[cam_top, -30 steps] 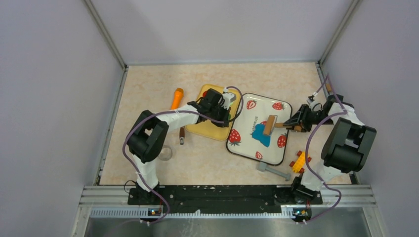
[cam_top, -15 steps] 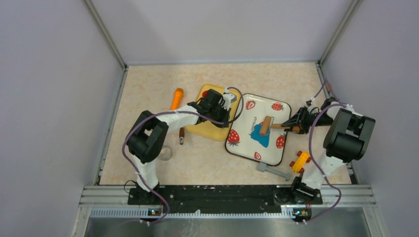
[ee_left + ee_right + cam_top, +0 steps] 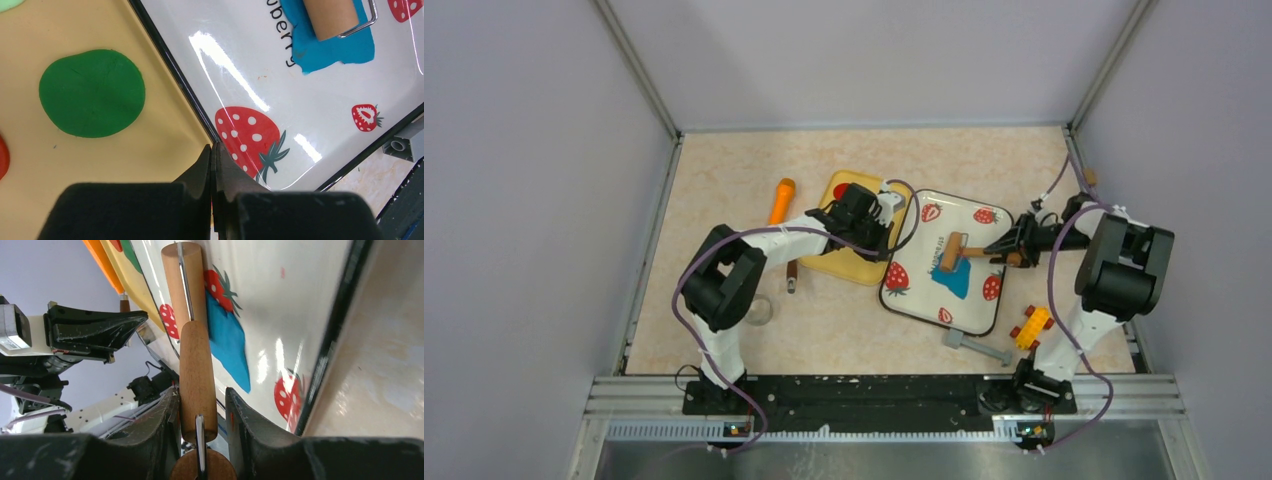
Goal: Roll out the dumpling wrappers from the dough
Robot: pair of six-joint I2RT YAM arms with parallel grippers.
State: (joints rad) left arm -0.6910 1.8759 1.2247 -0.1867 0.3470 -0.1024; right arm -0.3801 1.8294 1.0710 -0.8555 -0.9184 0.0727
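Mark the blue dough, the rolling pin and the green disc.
blue dough point(image 3: 956, 282): top external view, bare middle of the patch.
rolling pin point(image 3: 197, 375): right wrist view, on its wooden handle.
green disc point(image 3: 92, 92): left wrist view, centre of the disc.

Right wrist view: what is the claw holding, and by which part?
The right claw grips the wooden roller by its handle; the barrel lies on the blue dough.

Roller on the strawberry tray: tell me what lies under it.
Flattened blue dough on the white tray shows around the roller. The patch directly beneath the roller is covered, so its state there is hidden.
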